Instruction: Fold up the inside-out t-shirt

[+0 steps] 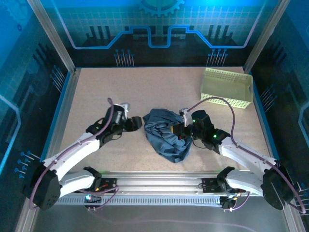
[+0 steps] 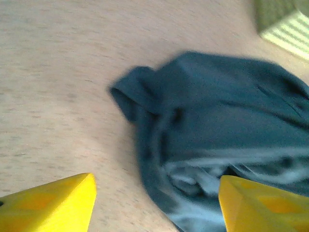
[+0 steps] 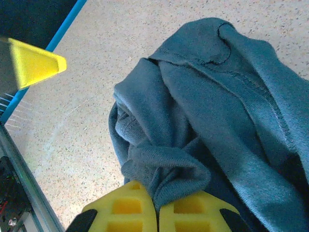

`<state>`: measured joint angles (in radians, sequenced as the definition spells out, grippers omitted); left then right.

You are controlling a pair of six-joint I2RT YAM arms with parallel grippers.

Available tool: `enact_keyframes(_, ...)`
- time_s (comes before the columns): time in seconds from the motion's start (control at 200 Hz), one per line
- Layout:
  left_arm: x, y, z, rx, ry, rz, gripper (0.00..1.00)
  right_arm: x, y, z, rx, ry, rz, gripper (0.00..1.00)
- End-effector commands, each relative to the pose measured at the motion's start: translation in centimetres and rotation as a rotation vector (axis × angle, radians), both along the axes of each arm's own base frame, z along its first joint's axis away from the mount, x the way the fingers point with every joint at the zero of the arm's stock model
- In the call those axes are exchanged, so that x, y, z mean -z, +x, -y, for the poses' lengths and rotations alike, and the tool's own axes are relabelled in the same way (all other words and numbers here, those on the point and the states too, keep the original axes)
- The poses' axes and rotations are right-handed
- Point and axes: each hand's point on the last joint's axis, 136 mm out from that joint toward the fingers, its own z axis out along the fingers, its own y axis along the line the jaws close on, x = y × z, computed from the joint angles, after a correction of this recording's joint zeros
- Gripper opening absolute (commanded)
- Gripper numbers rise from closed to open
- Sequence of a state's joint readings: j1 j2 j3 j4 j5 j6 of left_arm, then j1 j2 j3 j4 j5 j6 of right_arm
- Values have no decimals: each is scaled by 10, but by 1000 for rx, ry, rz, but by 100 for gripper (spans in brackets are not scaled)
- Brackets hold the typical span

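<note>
The desk [image 1: 96,92] is occupied near its centre, slightly toward 6 o'clock, by the inside-out t-shirt [image 1: 164,137], which is bunched in a wrinkled heap. The pale perforated basket [image 1: 227,87] is set well apart at 2 o'clock. The left jaws are held wide apart and empty at the t-shirt's 9 o'clock. The right jaws are pressed together on a fabric fold at its 3 o'clock.

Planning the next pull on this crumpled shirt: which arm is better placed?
Probably right: the right gripper is shut on a fold of the t-shirt, while the left gripper stands open beside it, holding nothing.
</note>
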<state>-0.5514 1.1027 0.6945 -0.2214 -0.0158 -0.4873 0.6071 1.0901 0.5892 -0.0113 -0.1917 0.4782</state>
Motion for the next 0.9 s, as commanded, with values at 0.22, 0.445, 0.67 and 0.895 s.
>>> enact_keyframes(0.22, -17, -16, 75, 239, 118, 164, 67, -37, -4, -16, -49, 63, 120, 0)
enact_keyframes(0.445, -13, 5, 88, 193, 137, 167, 69, -37, -9, -18, -59, 66, 124, 0)
enact_keyframes(0.67, -9, 18, 90, 161, 170, 170, 57, -36, -12, -21, -70, 61, 129, 0)
enact_keyframes(0.895, -8, 21, 88, 143, 189, 170, 21, -33, -8, -16, -35, 34, 129, 0)
